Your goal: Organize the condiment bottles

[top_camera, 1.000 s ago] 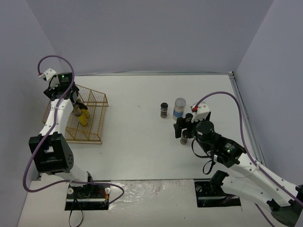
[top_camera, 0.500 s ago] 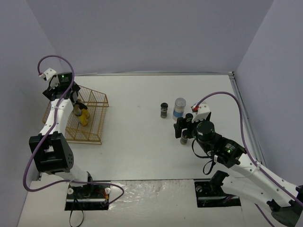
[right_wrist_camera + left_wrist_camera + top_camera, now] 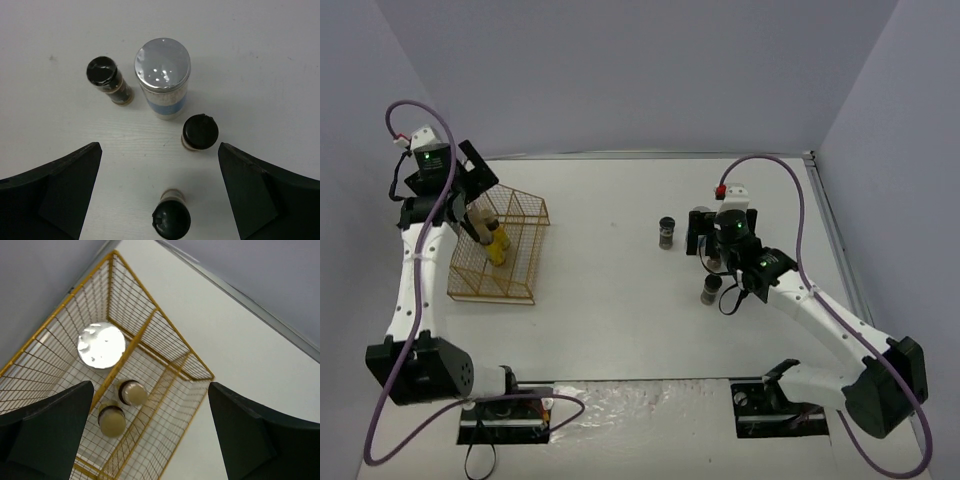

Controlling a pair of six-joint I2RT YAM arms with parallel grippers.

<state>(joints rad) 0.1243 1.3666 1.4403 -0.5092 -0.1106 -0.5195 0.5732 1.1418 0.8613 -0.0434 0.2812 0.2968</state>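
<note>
right tool (image 3: 160, 145) hangs over the loose group on the counter (image 3: 610, 320), jaws spread wide, nothing between them; left tool (image 3: 150, 385) also spread and empty, above the gold wire rack (image 3: 492, 297); rack holds one grey-lidded jar (image 3: 101, 345) and both yellow bottles (image 3: 131, 392), all upright; can't tell for sure which compartments; on the counter: the second grey-lidded clear jar (image 3: 162, 75), blue label, plus three black-lidded jars: outer jar (image 3: 107, 77), middle jar (image 3: 200, 131), near jar (image 3: 171, 220); my read: three of seven racked, step in hand is choosing and grasping the next one with the right arm; near jar stands apart from the others, so probably the cleanest first pick; middle jar sits just beside the clear jar, and a finger dropped into that gap could tip either; if the clear jar is the target, centre on the lid and turn the wrist so the fingers come down in bare counter, not on the outer or middle jar; go low enough that the pads grip the body below the lid; close slowly, lift straight up before any sideways travel; tall jar likely tips more easily than the short ones, so no dragging.
</note>
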